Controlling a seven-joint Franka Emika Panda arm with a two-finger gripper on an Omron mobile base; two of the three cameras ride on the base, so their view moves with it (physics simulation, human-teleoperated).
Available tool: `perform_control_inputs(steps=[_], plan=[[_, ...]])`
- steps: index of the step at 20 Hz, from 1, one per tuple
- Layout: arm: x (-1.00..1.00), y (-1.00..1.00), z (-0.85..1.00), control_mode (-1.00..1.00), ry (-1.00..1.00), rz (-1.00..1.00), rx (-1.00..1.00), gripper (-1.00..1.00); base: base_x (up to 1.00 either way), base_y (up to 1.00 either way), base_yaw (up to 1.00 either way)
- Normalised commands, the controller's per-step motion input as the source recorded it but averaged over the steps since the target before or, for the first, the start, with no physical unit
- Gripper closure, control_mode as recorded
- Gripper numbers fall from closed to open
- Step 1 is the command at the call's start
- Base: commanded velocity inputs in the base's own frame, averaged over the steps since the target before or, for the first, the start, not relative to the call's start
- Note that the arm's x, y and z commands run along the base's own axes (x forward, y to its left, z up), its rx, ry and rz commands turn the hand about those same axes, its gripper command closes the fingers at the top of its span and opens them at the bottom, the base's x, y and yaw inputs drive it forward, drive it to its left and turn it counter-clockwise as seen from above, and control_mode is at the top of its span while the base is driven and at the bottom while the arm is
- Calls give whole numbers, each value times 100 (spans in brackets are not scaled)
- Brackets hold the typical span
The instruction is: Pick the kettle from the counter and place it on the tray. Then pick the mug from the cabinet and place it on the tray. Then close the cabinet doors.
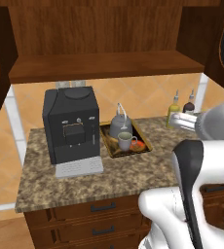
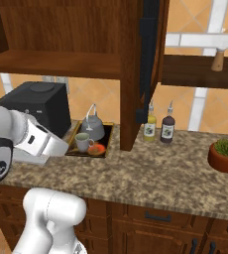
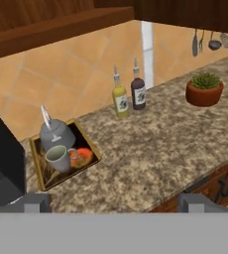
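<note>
Resting together on the tray (image 1: 144,141) at the worktop's (image 1: 123,175) centre, kettle (image 1: 119,125) at 12 o'clock and mug (image 1: 125,141) at 6, both deliveries look done; jaws empty, apparently parted; cabinet doors (image 2: 148,59) open, awaiting closing.

On the desk (image 1: 84,185) the tray (image 1: 110,146) lies just right of the coffee machine (image 1: 70,124). On the tray, the kettle (image 1: 119,124) stands at the back, the mug (image 1: 125,141) touching its front. 2 bottles (image 2: 158,126) stand side by side farther right, a potted plant (image 2: 225,155) beyond them. The cabinet (image 1: 99,63) hangs above, doors (image 2: 148,59) open.
</note>
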Motion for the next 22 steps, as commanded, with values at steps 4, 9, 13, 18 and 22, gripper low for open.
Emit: perform_control_inputs(steps=[4, 9, 13, 18, 22], plan=[[-21, 1, 7, -100, -10, -16, 0, -100, 0, 0, 0], [-26, 0, 11, -100, -15, -14, 0, -100, 0, 0, 0], [-29, -1, 11, -100, -16, -10, 0, -100, 0, 0, 0], [-34, -5, 8, -100, -15, -5, 0, -100, 0, 0, 0], [-26, 0, 4, -100, -10, -6, 0, -100, 0, 0, 0]])
